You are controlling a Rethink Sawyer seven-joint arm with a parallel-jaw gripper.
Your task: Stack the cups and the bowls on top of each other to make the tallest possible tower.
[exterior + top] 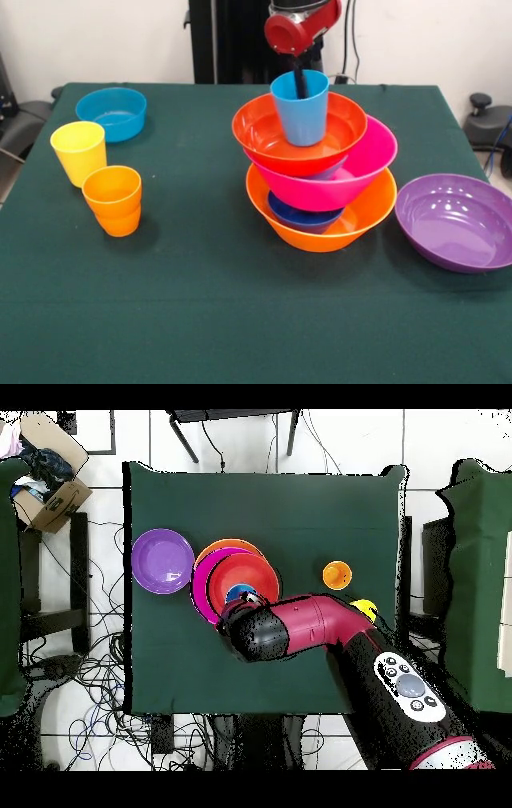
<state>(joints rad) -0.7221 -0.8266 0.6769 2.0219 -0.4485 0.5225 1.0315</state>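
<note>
Front view: gripper (300, 80) inside light blue cup (302, 112) atop tower (320, 172); grip unclear.

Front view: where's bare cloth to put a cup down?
Free: the whole near strip of the table, and the gap between the orange cup and the tower. Crowded: between the tower and the purple bowl, and around the yellow cup.
</note>
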